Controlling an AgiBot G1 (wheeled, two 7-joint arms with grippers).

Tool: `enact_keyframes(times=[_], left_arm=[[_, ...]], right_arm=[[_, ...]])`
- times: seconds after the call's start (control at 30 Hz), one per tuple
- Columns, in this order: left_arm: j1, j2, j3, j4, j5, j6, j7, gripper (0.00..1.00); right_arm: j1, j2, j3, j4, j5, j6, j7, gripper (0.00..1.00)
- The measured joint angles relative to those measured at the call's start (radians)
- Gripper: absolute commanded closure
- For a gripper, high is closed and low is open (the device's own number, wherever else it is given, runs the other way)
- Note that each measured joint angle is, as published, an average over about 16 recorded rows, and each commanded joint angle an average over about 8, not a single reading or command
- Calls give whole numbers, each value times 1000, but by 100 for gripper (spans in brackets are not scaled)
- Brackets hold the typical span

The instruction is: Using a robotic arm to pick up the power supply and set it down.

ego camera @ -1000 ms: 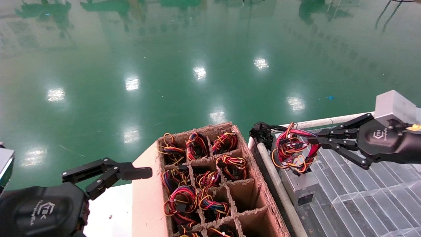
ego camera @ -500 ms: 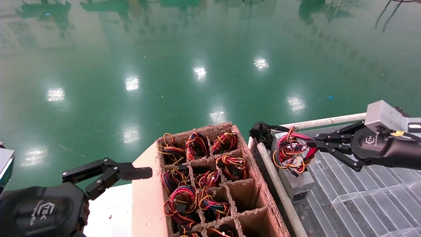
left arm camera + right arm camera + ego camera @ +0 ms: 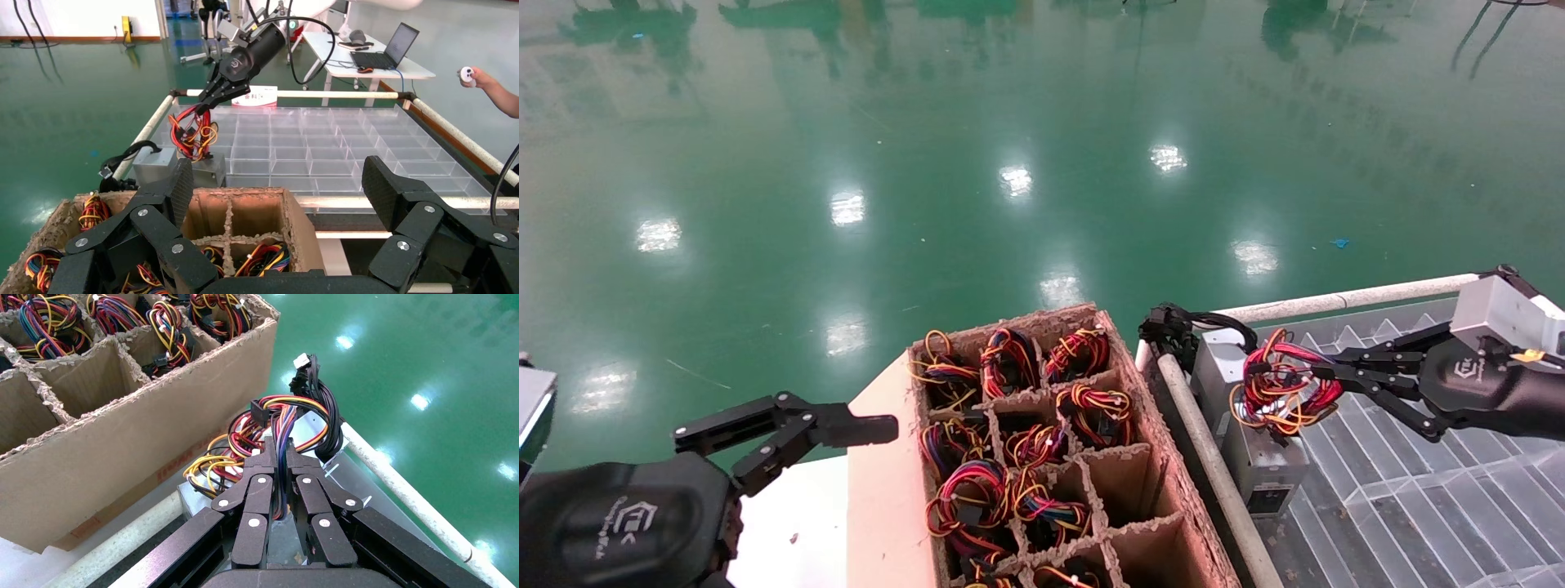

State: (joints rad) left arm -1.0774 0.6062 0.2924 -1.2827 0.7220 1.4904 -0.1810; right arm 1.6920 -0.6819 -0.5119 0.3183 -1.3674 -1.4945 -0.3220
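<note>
The power supply (image 3: 1261, 464) is a small grey metal box standing at the clear tray's left edge, just inside the white rail. Its looped bundle of red, yellow, black and purple wires (image 3: 1279, 394) rises from it. My right gripper (image 3: 1324, 380) reaches in from the right and is shut on that bundle. In the right wrist view the right gripper (image 3: 278, 448) pinches the wires (image 3: 245, 438) above the grey box (image 3: 194, 501). My left gripper (image 3: 866, 429) hangs open and empty at the lower left, and in its own view the left gripper (image 3: 278, 184) hovers over the cardboard box.
A cardboard box (image 3: 1169, 457) with divided cells holds several more wire bundles, left of the rail (image 3: 1214, 482). A second grey box with black cables (image 3: 1212, 359) stands behind the power supply. The clear compartment tray (image 3: 1418, 506) spreads to the right.
My right gripper has sunk and drawn back to the right, pulling the wire bundle that way. The grey box has barely shifted. The left arm has not moved.
</note>
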Motion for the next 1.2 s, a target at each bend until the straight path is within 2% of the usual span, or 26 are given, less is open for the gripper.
enact_keyframes(times=[0.03, 0.77, 1.2], left_arm=[[0, 0, 0, 0, 0, 0, 0, 0], [0, 0, 0, 0, 0, 0, 0, 0], [0, 0, 0, 1, 0, 0, 1, 0]], right_arm=[[0, 0, 0, -5, 0, 0, -4, 0], [-3, 0, 1, -3, 3, -1, -6, 0], [-87, 10, 32, 130, 89, -1, 65, 0]])
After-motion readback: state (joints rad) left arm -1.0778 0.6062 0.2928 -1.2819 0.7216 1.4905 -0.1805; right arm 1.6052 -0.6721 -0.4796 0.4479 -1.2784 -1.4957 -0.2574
